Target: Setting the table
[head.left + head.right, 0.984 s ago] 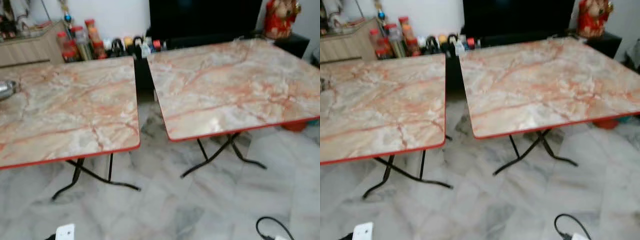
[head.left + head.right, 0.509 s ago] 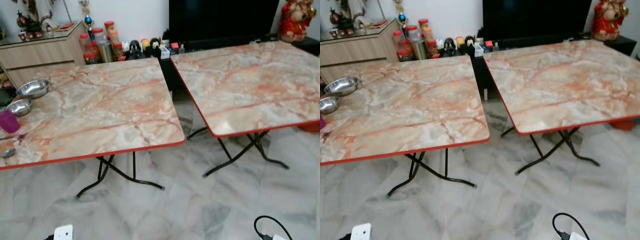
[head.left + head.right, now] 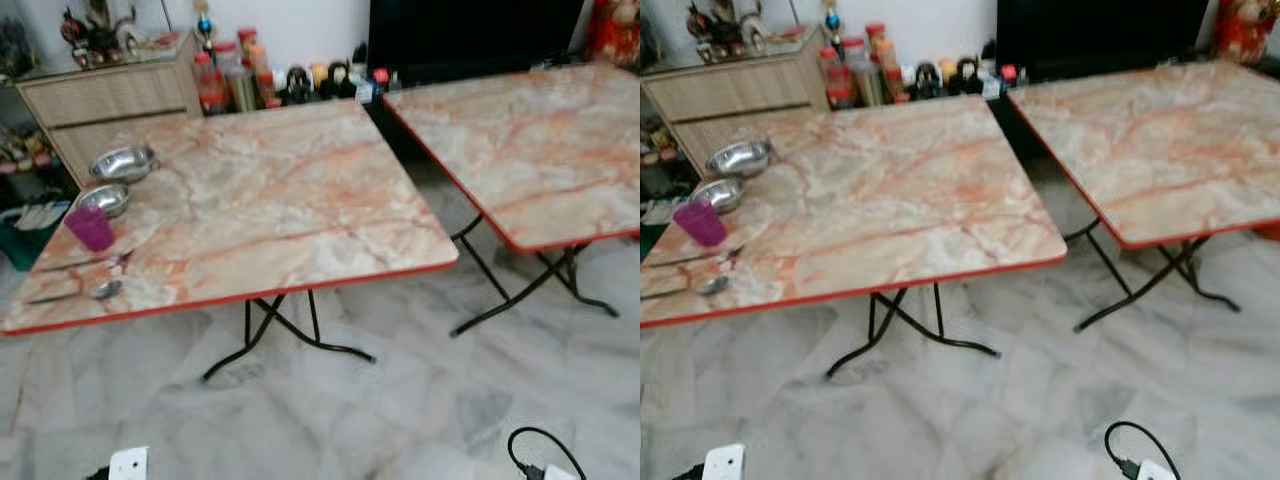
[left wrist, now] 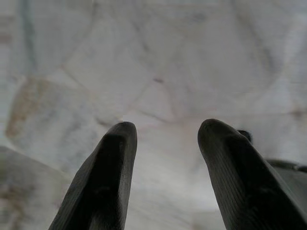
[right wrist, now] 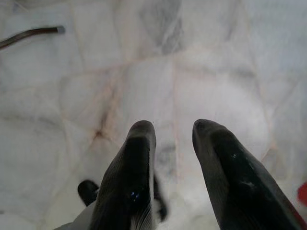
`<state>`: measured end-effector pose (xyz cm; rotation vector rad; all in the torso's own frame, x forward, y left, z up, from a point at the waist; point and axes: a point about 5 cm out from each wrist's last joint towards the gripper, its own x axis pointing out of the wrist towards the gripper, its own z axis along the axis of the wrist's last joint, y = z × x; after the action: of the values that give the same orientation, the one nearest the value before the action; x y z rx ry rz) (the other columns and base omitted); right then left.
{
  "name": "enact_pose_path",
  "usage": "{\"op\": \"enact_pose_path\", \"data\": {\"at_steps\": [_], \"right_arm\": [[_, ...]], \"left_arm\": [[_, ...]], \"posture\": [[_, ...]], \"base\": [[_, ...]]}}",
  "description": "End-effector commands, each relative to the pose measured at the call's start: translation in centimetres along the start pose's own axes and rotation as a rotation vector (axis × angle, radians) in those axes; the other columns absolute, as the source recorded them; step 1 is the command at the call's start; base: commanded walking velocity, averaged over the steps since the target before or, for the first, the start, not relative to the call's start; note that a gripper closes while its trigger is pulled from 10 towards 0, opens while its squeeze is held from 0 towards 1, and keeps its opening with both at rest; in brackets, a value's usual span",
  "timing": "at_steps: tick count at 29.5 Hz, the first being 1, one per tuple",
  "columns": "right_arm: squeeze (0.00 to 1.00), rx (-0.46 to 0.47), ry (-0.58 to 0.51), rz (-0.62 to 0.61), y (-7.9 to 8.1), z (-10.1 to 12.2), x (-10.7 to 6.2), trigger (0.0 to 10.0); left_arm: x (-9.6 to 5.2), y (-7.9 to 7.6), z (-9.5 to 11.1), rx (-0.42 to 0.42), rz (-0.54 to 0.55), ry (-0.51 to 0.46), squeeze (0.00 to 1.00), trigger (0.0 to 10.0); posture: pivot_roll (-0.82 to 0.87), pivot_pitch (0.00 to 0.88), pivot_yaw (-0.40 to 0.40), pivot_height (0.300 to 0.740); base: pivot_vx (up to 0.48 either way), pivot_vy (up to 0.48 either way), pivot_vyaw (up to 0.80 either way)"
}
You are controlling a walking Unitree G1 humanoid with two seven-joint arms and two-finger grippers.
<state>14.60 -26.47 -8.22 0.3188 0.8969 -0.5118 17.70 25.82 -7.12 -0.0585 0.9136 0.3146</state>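
Two marble-patterned folding tables with red edges stand side by side. On the left table [image 3: 300, 190], near its left side, sit two steel bowls [image 3: 122, 163] [image 3: 103, 198], a purple cup [image 3: 91, 227] and a spoon [image 3: 100, 291] beside another long utensil [image 3: 85, 263]. The right table [image 3: 530, 140] is bare. My left gripper [image 4: 165, 132] hangs open over the marble floor, nothing between its fingers. My right gripper [image 5: 172, 132] is open too, pointing down at the floor.
A wooden cabinet [image 3: 110, 100] stands behind the left table, with jars and bottles [image 3: 225, 80] along the wall and a dark TV unit [image 3: 470, 40]. A black cable [image 3: 545, 450] and a white plug [image 3: 128, 465] are part of my own arms. A gap separates the tables.
The camera has swung left: both tables shifted right in view, and the bowls, cup and cutlery on the left table have come fully into sight.
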Motion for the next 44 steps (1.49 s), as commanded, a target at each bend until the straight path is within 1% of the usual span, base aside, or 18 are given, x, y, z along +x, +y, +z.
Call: {"op": "enact_pose_path", "data": {"at_steps": [1, 6, 11, 16, 19, 23, 26, 29, 44], "right_arm": [[0.00, 0.025, 0.008, -0.024, -0.74, -0.30, -0.13, 10.0], [0.00, 0.018, 0.006, -0.020, -0.76, -0.26, -0.13, 10.0], [0.00, -0.029, -0.001, -0.021, -0.85, -0.04, -0.12, 10.0], [0.00, -0.019, 0.000, -0.023, -0.86, -0.08, -0.12, 10.0], [0.00, -0.006, 0.003, -0.021, -0.81, -0.17, -0.13, 10.0], [0.00, -0.016, 0.003, -0.019, -0.78, -0.15, -0.12, 10.0], [0.00, -0.035, 0.007, -0.015, -0.74, -0.13, -0.11, 10.0], [0.00, -0.012, 0.007, -0.019, -0.74, -0.19, -0.12, 10.0], [0.00, -0.004, 0.006, -0.023, -0.77, -0.18, -0.12, 10.0]], "left_arm": [[-0.01, -0.31, -0.23, 0.002, -0.006, 0.009, 0.00, 10.0], [-0.01, -0.35, -0.26, -0.001, -0.007, 0.009, 0.00, 10.0], [0.00, -0.39, -0.26, -0.001, -0.007, 0.011, 0.00, 10.0], [0.00, -0.40, -0.28, -0.002, -0.007, 0.012, 0.00, 10.0], [-0.01, -0.35, -0.28, -0.002, -0.006, 0.013, 0.00, 10.0], [0.00, -0.33, -0.26, 0.000, -0.007, 0.012, 0.00, 10.0], [0.00, -0.30, -0.22, 0.000, -0.006, 0.011, 0.00, 10.0], [0.00, -0.31, -0.23, 0.001, -0.006, 0.010, 0.00, 10.0], [0.00, -0.35, -0.23, -0.002, -0.007, 0.010, 0.00, 10.0]], "posture": [[-0.01, 0.068, 0.072, 0.740], [-0.01, 0.067, 0.069, 0.740], [-0.01, 0.069, 0.066, 0.740], [-0.01, 0.068, 0.066, 0.740], [-0.01, 0.064, 0.070, 0.740], [-0.01, 0.062, 0.070, 0.740], [0.00, 0.060, 0.072, 0.740], [0.00, 0.059, 0.072, 0.740], [0.00, 0.056, 0.070, 0.740]], "base": [[0.000, 0.480, 0.00], [0.000, 0.480, 0.00], [0.000, 0.480, 0.20], [0.000, 0.480, 0.62], [0.000, 0.480, 0.15], [0.000, 0.480, 0.00], [0.000, 0.480, 0.55], [0.000, 0.480, 0.59], [0.000, 0.480, 0.00]]}}
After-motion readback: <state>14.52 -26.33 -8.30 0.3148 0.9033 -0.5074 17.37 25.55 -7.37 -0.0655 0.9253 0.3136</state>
